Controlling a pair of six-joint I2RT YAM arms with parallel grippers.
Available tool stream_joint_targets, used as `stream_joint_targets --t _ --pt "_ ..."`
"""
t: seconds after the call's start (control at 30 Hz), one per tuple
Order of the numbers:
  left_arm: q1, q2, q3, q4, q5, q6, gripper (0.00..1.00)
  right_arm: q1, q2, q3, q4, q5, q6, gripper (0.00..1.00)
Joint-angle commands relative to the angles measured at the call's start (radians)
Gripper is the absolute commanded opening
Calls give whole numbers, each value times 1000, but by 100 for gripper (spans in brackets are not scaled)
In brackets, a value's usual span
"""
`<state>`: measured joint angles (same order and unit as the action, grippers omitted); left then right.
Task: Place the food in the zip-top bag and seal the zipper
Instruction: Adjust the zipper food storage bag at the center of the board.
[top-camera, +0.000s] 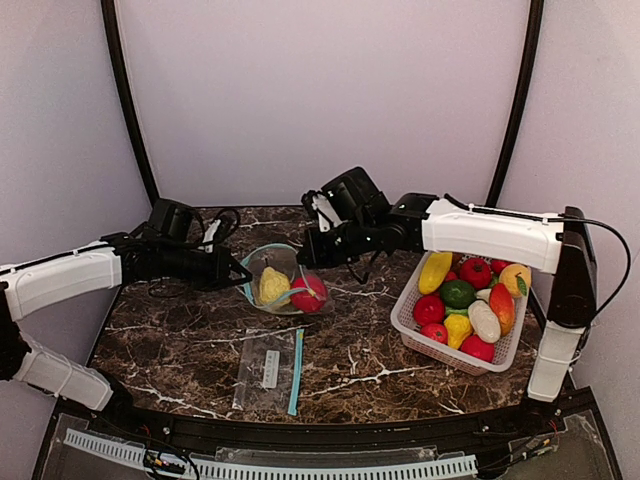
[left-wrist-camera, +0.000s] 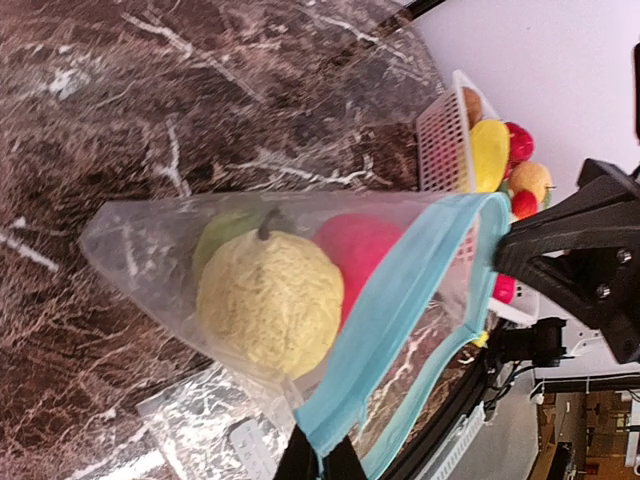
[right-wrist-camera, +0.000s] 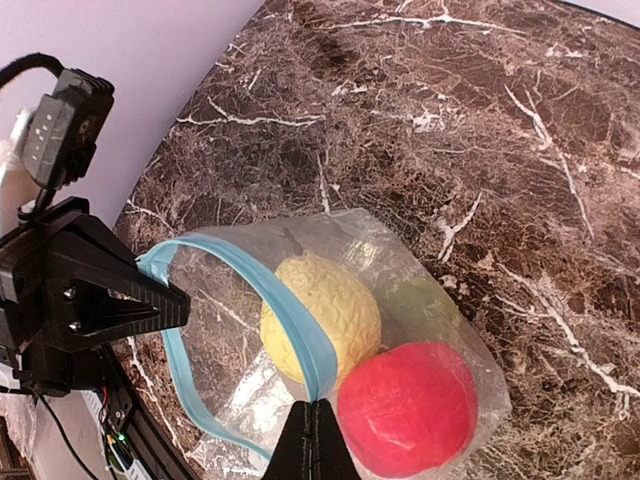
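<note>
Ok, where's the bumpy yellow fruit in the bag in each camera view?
Top external: bumpy yellow fruit sits mid-picture, inside the zip-top bag.
Left wrist: lower centre, large in the bag.
Right wrist: centre, behind the blue zipper.
Shared landmark: the red fruit beside it.

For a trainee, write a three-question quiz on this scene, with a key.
1. True or false: the left gripper and the right gripper both pinch the blue zipper edge of the raised clear plastic zip-top bag.
2. Where is the bumpy yellow toy fruit? A: white slotted basket. B: raised bag. C: marble table.
3. Fill in: the round toy fruit next to it is ___.
Key: 1 true; 2 B; 3 red.
</note>
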<state>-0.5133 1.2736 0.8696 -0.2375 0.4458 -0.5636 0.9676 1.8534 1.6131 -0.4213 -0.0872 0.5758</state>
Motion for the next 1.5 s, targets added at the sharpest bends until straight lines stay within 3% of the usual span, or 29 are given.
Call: stream_joint_targets --t 0.0,0.3,0.5,0.7,0.73,0.8,0.87,0.93,1.0,1.3,1.4,1.47 --pt "5 -24 111 -13 89 -5 1 -5 -100 -8 2 65 -28 0" --pt "11 117 128 -79 86 99 1 -29 -63 -70 -6 43 -6 0" --pt "13 123 209 -130 75 147 1 -27 -103 -67 -13 16 -19 0" --pt "19 163 191 -145 87 175 1 -27 -140 -110 19 -2 -41 3" --pt "21 164 190 -143 94 178 1 -27 -126 -105 0 7 -43 12" --pt "21 159 194 -140 102 195 1 -26 -100 -84 -23 2 -67 43" --pt "22 172 211 -164 109 223 1 -22 -71 -42 -51 8 -96 67" --pt "22 187 228 -197 111 251 1 -21 -25 11 -83 15 -117 82" --pt "22 189 233 -216 104 268 0 -20 29 82 -136 9 -128 86" --pt "22 171 215 -180 139 248 1 -12 176 233 -243 24 -113 88" --pt "23 164 219 -163 154 238 1 -9 171 226 -242 36 -106 79" --pt "26 163 223 -149 168 224 1 -2 162 222 -245 57 -101 62"
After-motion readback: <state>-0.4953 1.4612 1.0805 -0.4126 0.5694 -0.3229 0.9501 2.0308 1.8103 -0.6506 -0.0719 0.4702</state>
